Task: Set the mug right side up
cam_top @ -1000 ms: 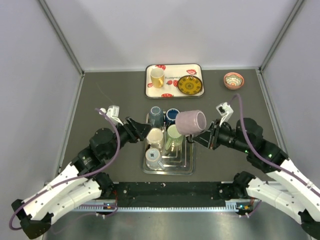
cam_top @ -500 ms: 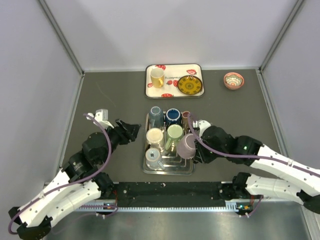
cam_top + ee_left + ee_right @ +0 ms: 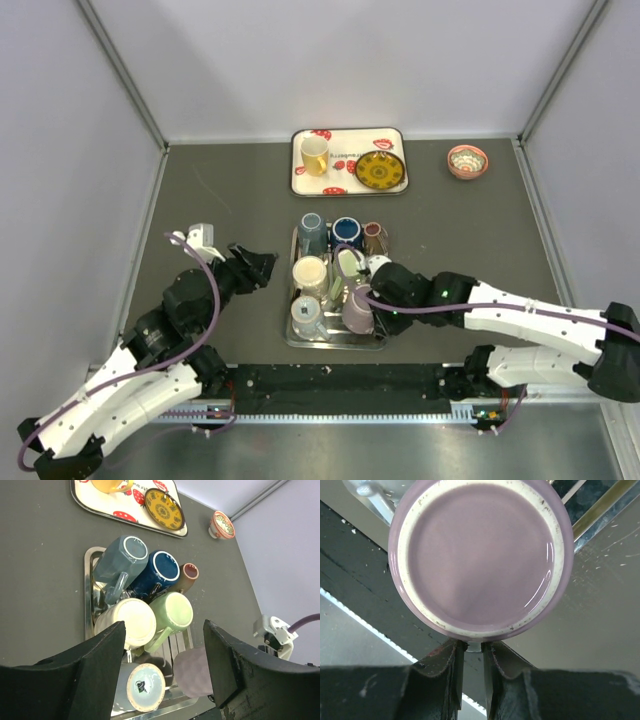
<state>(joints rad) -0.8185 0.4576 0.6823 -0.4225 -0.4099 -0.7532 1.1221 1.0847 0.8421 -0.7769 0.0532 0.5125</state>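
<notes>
The lilac mug (image 3: 356, 309) is at the front right corner of the metal drying rack (image 3: 330, 343). In the right wrist view its flat base (image 3: 479, 555) with a pale ring faces the camera. My right gripper (image 3: 473, 647) is shut on a pale part at the mug's lower edge, likely the handle. In the top view the right gripper (image 3: 374, 299) is just right of the mug. My left gripper (image 3: 262, 268) is open and empty, left of the rack. The lilac mug also shows in the left wrist view (image 3: 195, 672) between the open fingers (image 3: 102, 662).
The rack holds a grey-blue mug (image 3: 311, 232), a dark blue mug (image 3: 346, 232), a small brown cup (image 3: 373, 233), a cream mug (image 3: 309, 274), a green mug (image 3: 347, 265) and a pale blue mug (image 3: 306, 316). A patterned tray (image 3: 345, 190) with a yellow mug (image 3: 314, 155) and plate (image 3: 379, 171) sits behind. A small bowl (image 3: 467, 160) is far right.
My right arm has carried the lilac mug from above the rack down to its front right corner. My left gripper has drawn back to the left, away from the rack.
</notes>
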